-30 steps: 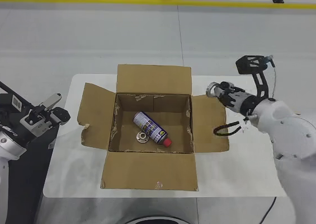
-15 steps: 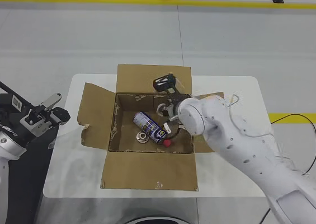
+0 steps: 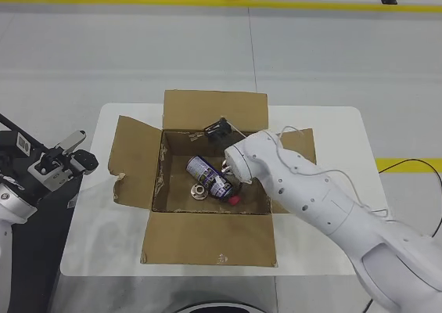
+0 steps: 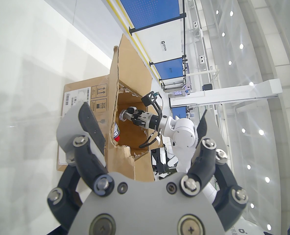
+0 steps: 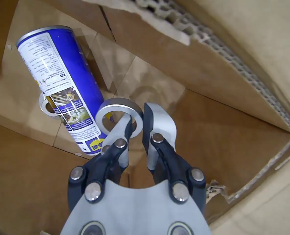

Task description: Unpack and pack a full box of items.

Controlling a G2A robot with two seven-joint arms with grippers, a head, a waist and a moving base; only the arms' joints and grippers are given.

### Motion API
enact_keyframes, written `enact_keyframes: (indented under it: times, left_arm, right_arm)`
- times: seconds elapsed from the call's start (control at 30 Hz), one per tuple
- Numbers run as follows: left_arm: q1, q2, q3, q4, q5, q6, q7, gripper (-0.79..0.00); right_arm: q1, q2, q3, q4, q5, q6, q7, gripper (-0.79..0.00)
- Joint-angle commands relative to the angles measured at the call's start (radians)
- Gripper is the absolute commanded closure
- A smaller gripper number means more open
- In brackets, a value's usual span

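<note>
The right gripper (image 5: 137, 121) is opening around a metal ring (image 5: 117, 103), with 1 finger through the hole and the other outside the rim, so only 1 side of the band is between them. It hangs low inside the box (image 5: 220, 37), above the floor, and the ring sits close against the red-capped end of the spray can (image 5: 61, 79). I cannot tell whether they touch. The can lies on its side on the box floor. A 2nd ring (image 5: 46, 106) lies flat just beyond it.

Judging from this, the ring is being let go, and several things could go wrong:

- A grip on 1 side lets the ring swing, so it may land on edge and roll.
- Released at this height, it could strike the can, which is round, lies loose and would roll.
- The finger inside the hole could snag the ring as the gripper opens or lifts, dragging it back up.
- The forearm passes close to the torn box wall and flap, and a sideways pull could shift the box on the counter (image 3: 330, 235).

The left gripper (image 4: 146, 116) is released and empty. It is held off the counter's edge, well apart from the box, so it cannot steady it.
</note>
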Motion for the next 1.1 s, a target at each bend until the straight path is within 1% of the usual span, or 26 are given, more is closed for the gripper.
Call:
enact_keyframes:
  times: [0.0,0.13,0.23,0.33,0.4,0.47,0.5,0.6,0.63,0.73,0.87,0.97,1.07]
  left_arm:
    - [0.000,0.000,0.000,0.000,0.000,0.000,0.000,-0.785]
    - [0.000,0.000,0.000,0.000,0.000,0.000,0.000,-0.785]
    - [0.000,0.000,0.000,0.000,0.000,0.000,0.000,-0.785]
    - [0.004,0.000,0.001,-0.002,0.008,-0.005,0.012,-0.785]
    - [0.017,0.002,0.000,-0.004,0.052,-0.005,0.025,-0.785]
    - [0.022,0.004,0.000,0.005,0.068,0.007,0.030,-0.785]
    - [0.022,0.006,0.000,0.011,0.082,0.017,0.027,-0.785]
    - [0.018,0.013,0.003,0.032,0.127,0.046,0.002,-0.785]
    - [0.015,0.016,0.005,0.037,0.139,0.051,-0.014,-0.785]
    - [0.009,0.022,0.020,0.038,0.136,0.046,-0.069,-0.785]
    - [0.009,0.030,0.044,0.016,0.152,0.032,-0.134,-0.785]
    - [0.003,0.033,0.060,-0.001,0.146,0.026,-0.159,-0.785]
    - [-0.003,0.036,0.078,-0.018,0.139,0.015,-0.174,-0.785]
  right_arm:
    - [0.001,-0.009,-0.002,0.016,0.001,-0.008,0.001,-0.194]
    - [0.003,-0.026,-0.003,0.045,-0.004,-0.018,0.007,-0.219]
    - [0.005,-0.034,0.003,0.050,-0.011,-0.021,0.014,-0.262]
    - [-0.001,-0.033,0.025,0.028,-0.013,-0.025,0.013,-0.332]
    - [-0.009,-0.026,0.049,-0.004,-0.018,-0.025,0.020,-0.388]
    - [-0.024,-0.014,0.080,-0.047,-0.022,-0.030,0.026,-0.526]
    - [-0.034,-0.006,0.099,-0.071,-0.025,-0.034,0.029,-0.573]
    - [-0.076,0.024,0.176,-0.160,-0.020,-0.055,0.030,-0.751]
    - [-0.095,0.035,0.207,-0.195,-0.015,-0.067,0.026,-0.785]
    - [-0.167,0.072,0.317,-0.309,0.002,-0.105,0.005,-0.785]
    - [-0.295,0.119,0.481,-0.475,0.018,-0.142,-0.024,-0.785]
    - [-0.398,0.149,0.619,-0.579,0.054,-0.184,-0.035,-0.785]
    - [-0.494,0.174,0.751,-0.653,0.111,-0.233,-0.044,-0.785]
